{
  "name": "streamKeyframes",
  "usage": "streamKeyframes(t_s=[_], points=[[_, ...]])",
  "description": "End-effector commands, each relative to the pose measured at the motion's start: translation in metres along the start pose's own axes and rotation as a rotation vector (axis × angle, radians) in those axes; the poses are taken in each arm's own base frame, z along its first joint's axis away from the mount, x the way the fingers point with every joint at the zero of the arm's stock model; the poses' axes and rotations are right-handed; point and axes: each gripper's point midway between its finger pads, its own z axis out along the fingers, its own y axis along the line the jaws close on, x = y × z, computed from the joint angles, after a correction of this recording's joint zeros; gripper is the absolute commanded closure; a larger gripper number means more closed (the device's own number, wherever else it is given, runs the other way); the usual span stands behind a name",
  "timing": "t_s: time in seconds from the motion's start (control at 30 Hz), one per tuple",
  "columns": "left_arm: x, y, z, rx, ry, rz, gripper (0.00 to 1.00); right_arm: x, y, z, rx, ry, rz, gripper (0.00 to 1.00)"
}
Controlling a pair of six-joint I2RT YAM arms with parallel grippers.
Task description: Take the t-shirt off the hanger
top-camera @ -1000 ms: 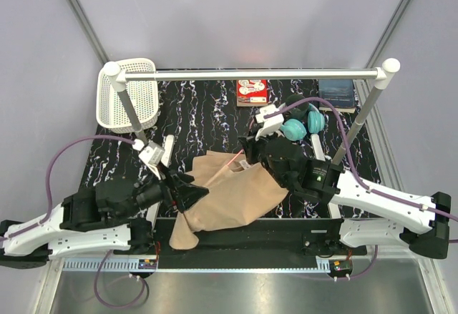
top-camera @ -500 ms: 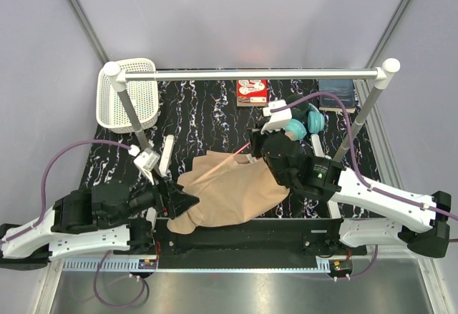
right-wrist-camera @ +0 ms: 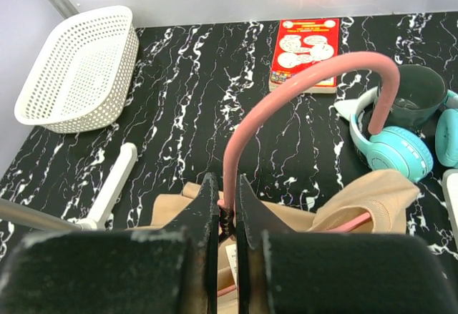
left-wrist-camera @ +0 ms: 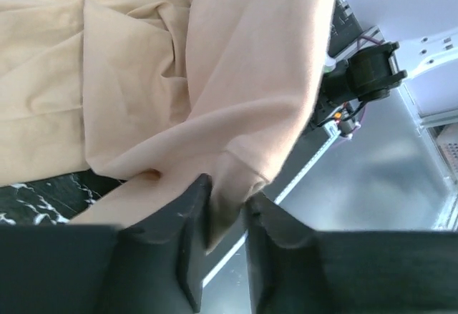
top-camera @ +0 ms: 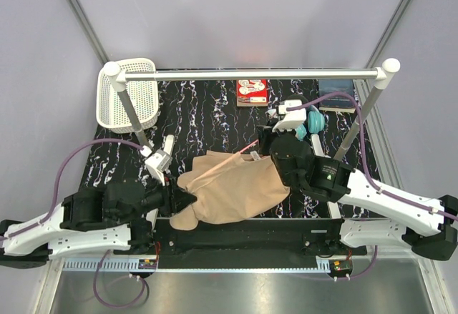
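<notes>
The tan t-shirt (top-camera: 236, 191) hangs bunched above the dark marbled table between the two arms. A thin pink hanger (top-camera: 227, 162) runs slanted under its upper edge. My right gripper (right-wrist-camera: 227, 198) is shut on the hanger's neck, just below the curved hook (right-wrist-camera: 286, 91), and fabric (right-wrist-camera: 372, 189) drapes over the hanger's arm beside it. From above, that gripper (top-camera: 263, 154) sits at the shirt's collar end. My left gripper (left-wrist-camera: 225, 203) is shut on a folded hem of the t-shirt (left-wrist-camera: 143, 78), at the shirt's left side (top-camera: 184, 201).
A white rail (top-camera: 250, 74) on two posts spans the back. A white basket (top-camera: 129, 94) stands on the table at the back left. A red booklet (top-camera: 252, 91), teal headphones (right-wrist-camera: 390, 149), a dark mug (right-wrist-camera: 415, 94) and a dark box (top-camera: 336, 92) lie at the back right.
My left gripper stood open beside the shirt and has now closed on its left hem. The right gripper carried the hanger a little back and right, and the shirt bunched up.
</notes>
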Motion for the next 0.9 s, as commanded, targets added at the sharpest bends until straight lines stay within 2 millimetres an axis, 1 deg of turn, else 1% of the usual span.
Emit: streamKeyframes(t_s=[0.0,0.07,0.1,0.17,0.2,0.23,0.27,0.33,0.37,0.4,0.57,0.6,0.7,0.73,0.87], points=[[-0.012,0.003,0.0,-0.036,-0.043,0.009,1.0,-0.034,-0.012,-0.01,0.051,-0.096,0.174,1.0],[-0.021,0.011,-0.007,-0.08,-0.079,-0.015,1.0,-0.036,-0.018,-0.012,0.079,-0.113,0.247,1.0],[-0.031,0.02,-0.011,-0.122,-0.129,-0.029,1.0,-0.035,-0.028,-0.013,0.126,-0.125,0.269,1.0],[-0.046,0.025,-0.027,-0.112,-0.221,-0.096,1.0,-0.036,-0.033,-0.015,0.146,-0.144,0.365,1.0],[-0.056,0.032,-0.033,-0.125,-0.288,-0.135,1.0,-0.034,-0.038,-0.015,0.169,-0.156,0.385,1.0],[-0.062,0.034,-0.039,-0.109,-0.332,-0.171,1.0,-0.034,-0.039,-0.015,0.179,-0.164,0.404,1.0],[-0.072,0.032,-0.049,-0.043,-0.41,-0.221,1.0,-0.033,-0.04,-0.014,0.192,-0.172,0.422,1.0],[-0.079,0.032,-0.058,0.008,-0.47,-0.239,1.0,-0.03,-0.047,-0.012,0.241,-0.192,0.421,1.0],[-0.081,0.031,-0.062,0.036,-0.493,-0.254,1.0,-0.03,-0.049,-0.011,0.258,-0.203,0.437,1.0],[-0.082,0.032,-0.065,0.04,-0.5,-0.253,1.0,-0.029,-0.055,-0.011,0.292,-0.217,0.429,1.0],[-0.083,0.039,-0.077,0.053,-0.528,-0.247,1.0,-0.024,-0.069,-0.013,0.346,-0.263,0.502,1.0],[-0.084,0.042,-0.083,0.064,-0.545,-0.255,1.0,-0.024,-0.07,-0.014,0.349,-0.27,0.514,1.0],[-0.082,0.05,-0.088,0.06,-0.564,-0.265,1.0,-0.023,-0.072,-0.016,0.34,-0.276,0.565,1.0],[-0.081,0.054,-0.094,0.071,-0.578,-0.279,1.0,-0.023,-0.072,-0.016,0.335,-0.274,0.578,1.0],[-0.082,0.067,-0.107,0.075,-0.618,-0.312,1.0,-0.019,-0.076,-0.017,0.33,-0.277,0.612,1.0]])
